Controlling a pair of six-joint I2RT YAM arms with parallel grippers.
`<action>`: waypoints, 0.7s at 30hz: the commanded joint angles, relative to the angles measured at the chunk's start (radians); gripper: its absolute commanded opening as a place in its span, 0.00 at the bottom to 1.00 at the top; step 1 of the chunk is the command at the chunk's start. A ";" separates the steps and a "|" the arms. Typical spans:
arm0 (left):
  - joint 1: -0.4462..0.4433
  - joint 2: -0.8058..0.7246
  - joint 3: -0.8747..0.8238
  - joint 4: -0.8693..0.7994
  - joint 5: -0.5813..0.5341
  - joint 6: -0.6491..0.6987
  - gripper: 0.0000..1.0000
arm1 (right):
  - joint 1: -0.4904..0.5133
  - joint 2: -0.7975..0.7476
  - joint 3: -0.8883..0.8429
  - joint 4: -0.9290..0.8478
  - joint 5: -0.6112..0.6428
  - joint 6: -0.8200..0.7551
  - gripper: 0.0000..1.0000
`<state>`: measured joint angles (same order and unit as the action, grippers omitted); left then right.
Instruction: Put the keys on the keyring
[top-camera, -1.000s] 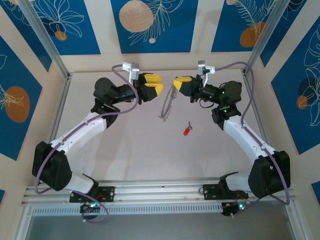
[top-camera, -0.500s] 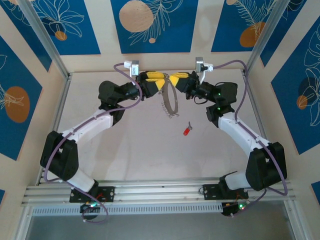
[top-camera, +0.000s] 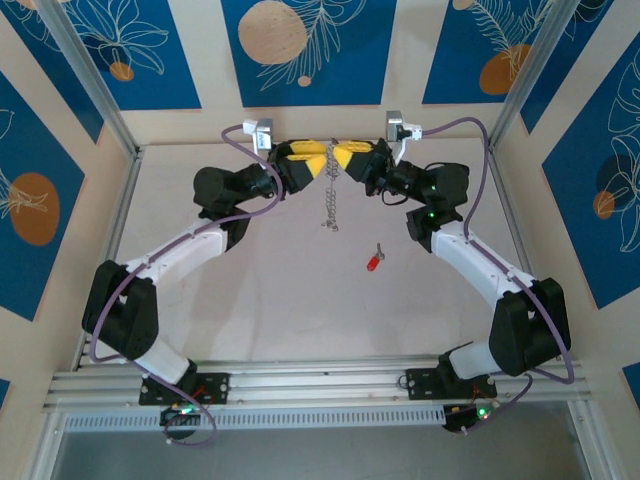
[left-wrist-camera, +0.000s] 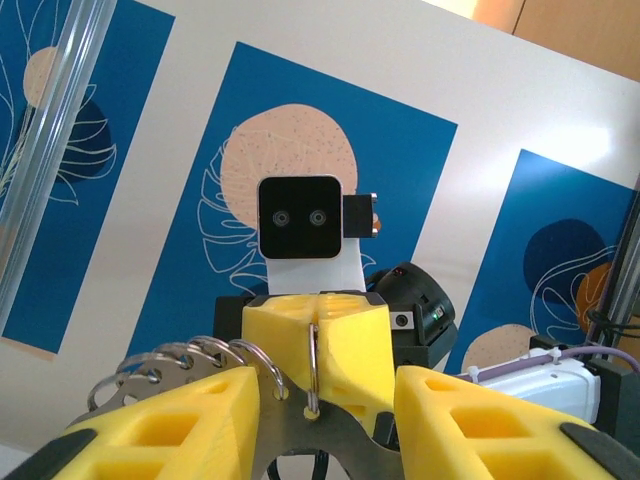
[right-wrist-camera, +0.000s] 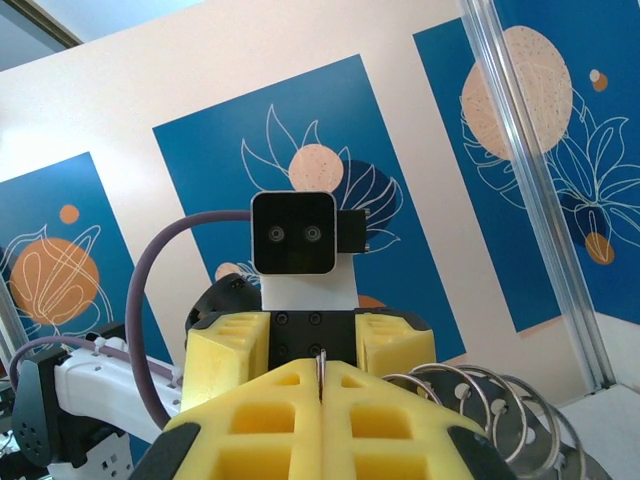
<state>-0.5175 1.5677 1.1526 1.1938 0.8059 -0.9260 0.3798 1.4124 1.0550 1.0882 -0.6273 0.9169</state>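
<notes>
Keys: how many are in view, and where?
1. The red-headed key lies loose on the table, right of centre, apart from the keyring hanging farther back. Others could be hidden under the arms.

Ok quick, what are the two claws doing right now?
Left gripper: open, holding nothing.
Right gripper: shut on the keyring.

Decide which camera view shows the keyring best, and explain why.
Top external: the keyring hangs at full length, its whole chain clear against the table. The left wrist view catches a few links at lower left, and the right wrist view a few at lower right.
</notes>
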 joint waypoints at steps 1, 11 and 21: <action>-0.002 0.011 0.032 0.072 -0.005 -0.020 0.38 | 0.010 0.006 0.045 0.053 0.034 0.007 0.00; -0.007 0.025 0.052 0.082 0.011 -0.033 0.28 | 0.021 0.024 0.050 0.059 0.038 0.012 0.00; -0.010 0.032 0.052 0.104 0.032 -0.048 0.19 | 0.022 0.028 0.048 0.058 0.046 0.011 0.00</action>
<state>-0.5194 1.5967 1.1759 1.2339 0.8055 -0.9615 0.3969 1.4425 1.0653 1.1076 -0.6273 0.9245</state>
